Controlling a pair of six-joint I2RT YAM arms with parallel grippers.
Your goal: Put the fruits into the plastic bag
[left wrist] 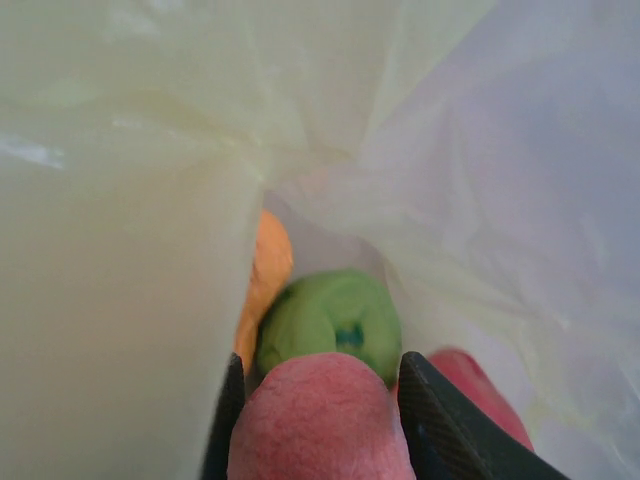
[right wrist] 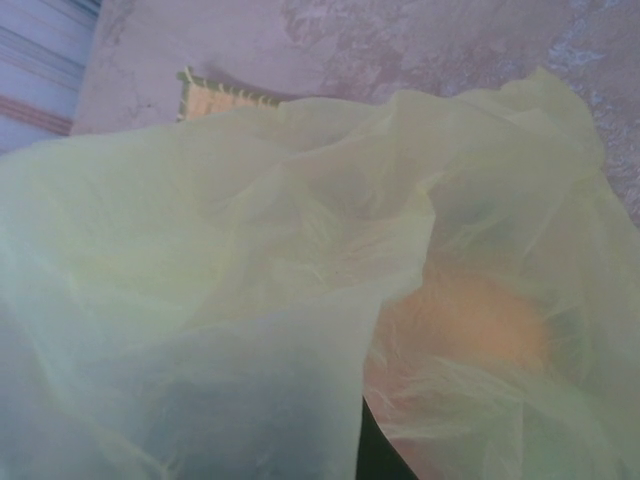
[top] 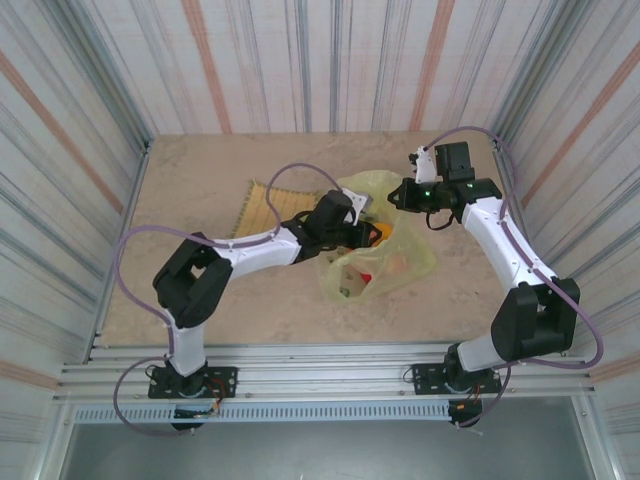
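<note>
step in hand: deposit of one fruit into the plastic bag (top: pixel 395 250), which lies at the centre of the top view, just right of the mat (top: pixel 265 205). the left gripper (left wrist: pixel 325 375) is inside the bag mouth, jaws at middling width and closed on a pink-red fruit (left wrist: pixel 320 430) at the bottom centre of the left wrist view. beyond it, inside the bag, lie a green fruit (left wrist: pixel 330 320), an orange fruit (left wrist: pixel 268 265) to its left and a red fruit (left wrist: pixel 480 390) at lower right. the right gripper (top: pixel 398 193), right of centre in the top view, has its jaws closed tight on the bag's upper edge and holds the mouth up. next move, as judged: open the left jaws to release the fruit onto the pile, then retract along the entry line without snagging the thin film. pose: left arm extended from lower left toward centre, wrist pitched down into the bag; right arm raised from lower right, elbow bent, wrist turned left toward the bag.
</note>
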